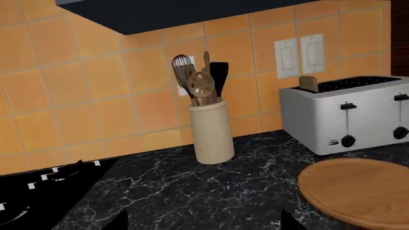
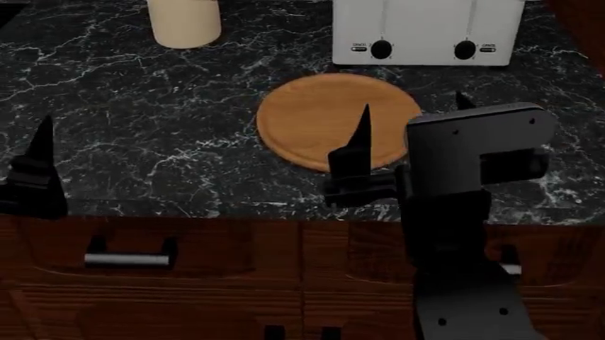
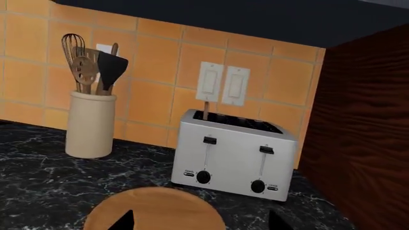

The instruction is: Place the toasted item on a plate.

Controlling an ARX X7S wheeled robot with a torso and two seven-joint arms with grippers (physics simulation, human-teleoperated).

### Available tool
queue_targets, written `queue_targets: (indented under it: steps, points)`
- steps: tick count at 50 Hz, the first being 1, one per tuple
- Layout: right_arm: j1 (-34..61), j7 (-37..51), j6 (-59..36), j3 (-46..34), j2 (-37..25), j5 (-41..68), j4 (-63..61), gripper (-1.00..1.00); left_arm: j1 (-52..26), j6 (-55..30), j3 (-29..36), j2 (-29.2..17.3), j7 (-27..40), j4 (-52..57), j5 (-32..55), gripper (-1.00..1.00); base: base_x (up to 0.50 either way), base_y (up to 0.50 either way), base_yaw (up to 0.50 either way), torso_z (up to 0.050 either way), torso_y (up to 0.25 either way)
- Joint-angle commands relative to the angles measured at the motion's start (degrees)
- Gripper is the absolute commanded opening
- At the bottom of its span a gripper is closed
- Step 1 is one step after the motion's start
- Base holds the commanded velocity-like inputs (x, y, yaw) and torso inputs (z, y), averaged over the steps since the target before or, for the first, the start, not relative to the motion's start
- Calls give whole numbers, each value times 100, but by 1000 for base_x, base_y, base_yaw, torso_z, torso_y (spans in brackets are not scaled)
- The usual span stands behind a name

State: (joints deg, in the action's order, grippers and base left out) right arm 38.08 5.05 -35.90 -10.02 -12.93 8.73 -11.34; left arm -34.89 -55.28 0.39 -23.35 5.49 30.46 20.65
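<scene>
The toasted item (image 1: pixel 309 84) is sitting upright in a slot of the toaster (image 1: pixel 348 115), only its brown top edge poking above the steel; from the right wrist view it shows as a thin sliver (image 3: pixel 206 109) at the slot end nearest the utensil jar. From the head view the slice itself is hidden.

The plate (image 2: pixel 338 120) is lying flat on the black marble counter (image 2: pixel 142 127), just in front of the toaster (image 2: pixel 426 32), at about six o'clock from it, close but not touching it. Nothing is resting on the plate.

At roughly nine o'clock from the toaster a cream utensil jar (image 1: pixel 211 132) is standing against the orange tiled wall (image 1: pixel 96 86), holding a whisk, a slotted spoon and a dark spatula. Two white wall switches (image 3: pixel 222 85) are showing above the toaster.

The right gripper (image 2: pixel 413 127) is hovering over the plate's near-right rim, at about five o'clock on the disc, its two dark fingers spread apart and gripping nothing. The left gripper (image 2: pixel 38 152) is hanging over the counter's front edge well off to the plate's nine o'clock; only one finger is showing in the head view, but its wrist view shows two tips set apart, holding nothing.
</scene>
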Motion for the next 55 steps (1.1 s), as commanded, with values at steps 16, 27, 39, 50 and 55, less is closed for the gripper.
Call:
queue_targets:
  steps: [16, 27, 39, 50, 55]
  points:
    - [47, 156, -290, 124, -130, 95, -499, 100, -18, 73, 120, -29, -15, 57, 28, 100, 315, 76, 0, 0, 0]
    - [29, 180, -371, 161, -175, 156, -643, 100, -40, 17, 126, -40, 2, 133, 68, 100, 417, 0, 0, 0, 0]
    - [83, 216, -489, 91, -189, 170, -736, 100, 45, 29, 27, -79, 7, 224, 126, 100, 417, 0, 0, 0, 0]
    - [98, 255, -570, 39, -201, 180, -809, 100, 126, 130, -7, -99, -3, 195, 136, 100, 417, 0, 0, 0, 1]
    - [95, 261, -569, 17, -206, 188, -812, 100, 150, 116, -26, -107, 11, 226, 153, 100, 415, 0, 0, 0, 0]
